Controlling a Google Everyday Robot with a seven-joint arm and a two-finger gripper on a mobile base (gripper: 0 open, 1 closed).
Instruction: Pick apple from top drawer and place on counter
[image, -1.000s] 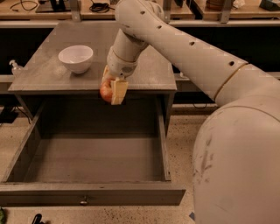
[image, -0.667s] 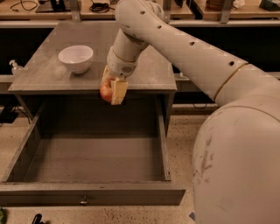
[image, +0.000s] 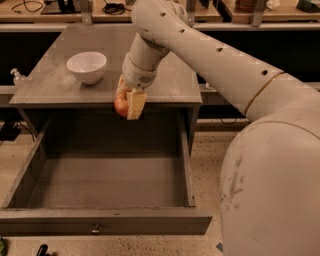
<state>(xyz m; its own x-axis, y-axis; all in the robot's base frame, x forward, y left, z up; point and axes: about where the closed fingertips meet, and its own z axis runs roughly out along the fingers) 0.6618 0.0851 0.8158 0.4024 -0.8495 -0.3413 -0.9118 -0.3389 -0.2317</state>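
My gripper (image: 128, 102) hangs over the front edge of the counter (image: 165, 80), shut on the apple (image: 120, 104), a small red-orange fruit held between pale fingers (image: 135, 104). The apple is in the air, level with the counter's front lip and above the back of the top drawer (image: 105, 180). That drawer is pulled fully out, dark grey, with nothing showing inside and a small round knob (image: 95, 230) on its front panel. My white arm reaches in from the right and crosses over the counter.
A white bowl (image: 87, 66) stands on the left part of the counter. A small pump bottle (image: 17, 77) sits at the counter's left edge. A wooden workbench (image: 60, 12) with cables runs along the back. Speckled floor lies either side of the drawer.
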